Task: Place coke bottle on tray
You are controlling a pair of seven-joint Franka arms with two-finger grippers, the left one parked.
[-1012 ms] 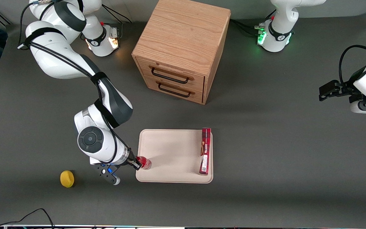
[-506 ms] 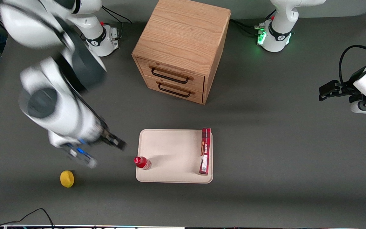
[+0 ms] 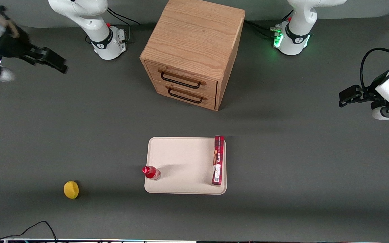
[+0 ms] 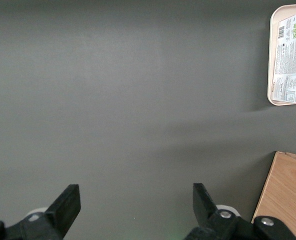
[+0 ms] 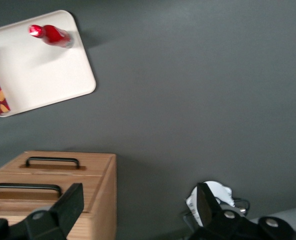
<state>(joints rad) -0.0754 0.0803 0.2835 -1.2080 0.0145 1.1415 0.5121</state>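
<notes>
The coke bottle (image 3: 151,172), small and red with a red cap, stands upright on the cream-beige tray (image 3: 181,158), at the tray's edge toward the working arm's end and near its front corner. It also shows in the right wrist view (image 5: 50,35) on the tray (image 5: 47,75). My right gripper (image 3: 52,62) is open and empty, raised high and far from the tray, at the working arm's end of the table. In the right wrist view the fingers (image 5: 67,202) are spread wide with nothing between them.
A long flat red box (image 3: 218,160) lies on the tray's edge toward the parked arm. A wooden two-drawer cabinet (image 3: 192,50) stands farther from the camera than the tray. A yellow lemon (image 3: 71,189) lies on the table toward the working arm's end.
The gripper let go of the bottle, opened, and swung up and away toward the working arm's end of the table. The bottle stays standing on the tray.
</notes>
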